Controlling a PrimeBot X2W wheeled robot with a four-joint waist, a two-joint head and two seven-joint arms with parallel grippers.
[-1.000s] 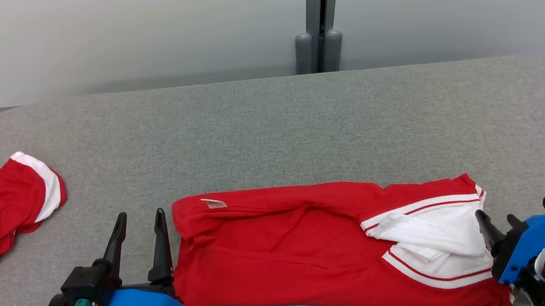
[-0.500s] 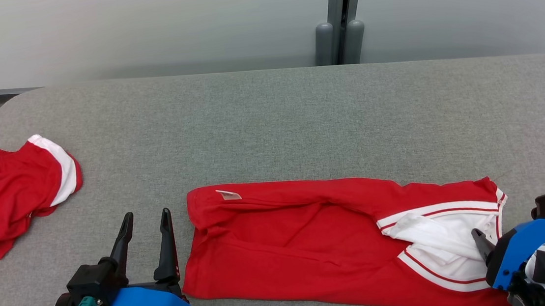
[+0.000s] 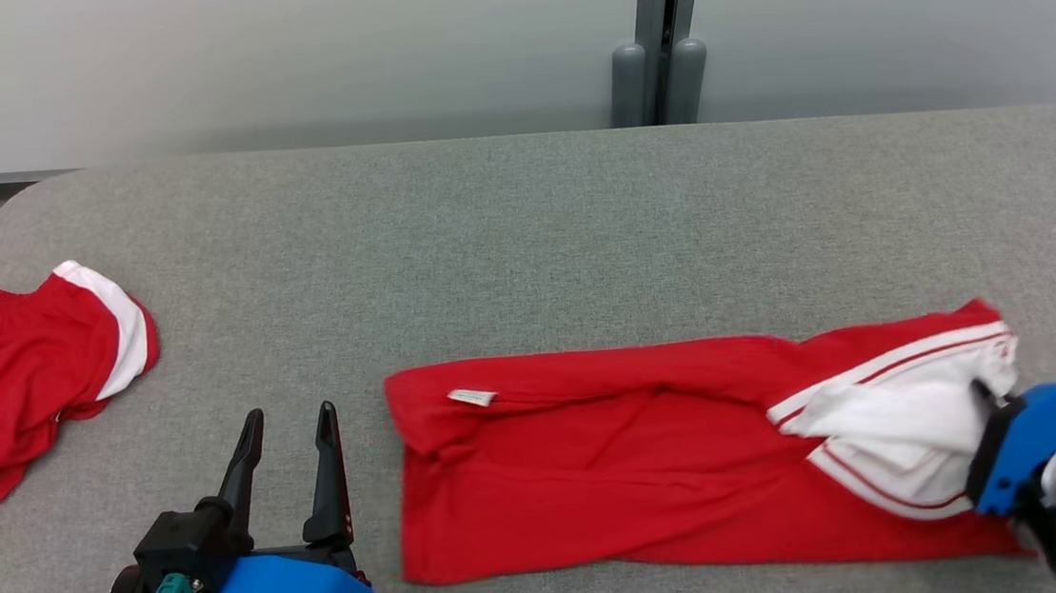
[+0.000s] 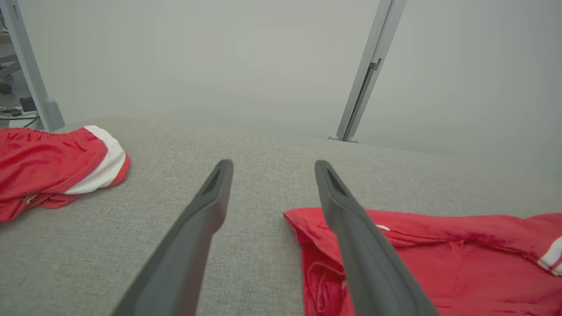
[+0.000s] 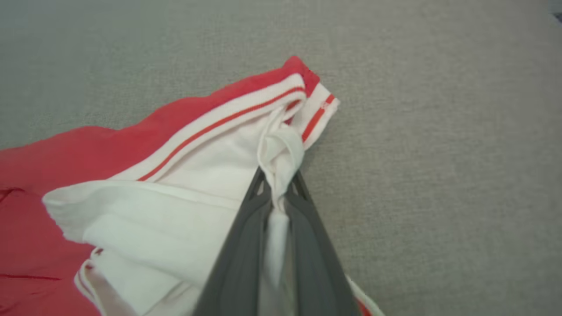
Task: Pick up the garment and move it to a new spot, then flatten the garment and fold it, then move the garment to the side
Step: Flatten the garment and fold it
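The garment [image 3: 600, 462], a red jersey with a white striped end, lies stretched left to right across the near part of the grey table [image 3: 523, 240]. My right gripper [image 3: 984, 395] is at its right end, shut on a bunched fold of the white cloth; in the right wrist view the fingers [image 5: 246, 228] pinch that fold of the garment [image 5: 175, 175] between them, gripper [image 5: 279, 177]. My left gripper [image 3: 291, 413] stands open just left of the garment's left edge, apart from it. The left wrist view shows that gripper [image 4: 273, 163] with empty space between its fingers and the garment [image 4: 439, 263] beside its right finger.
A second red and white garment [image 3: 9, 371] lies crumpled at the table's left edge, also in the left wrist view [image 4: 44, 158]. A grey post [image 3: 661, 65] stands behind the table against a pale wall. Bare grey surface runs behind the garment.
My right gripper has shut on the white cloth and drawn it right, dragging the whole garment a little that way. The head camera shifted earlier. The left gripper stayed put.
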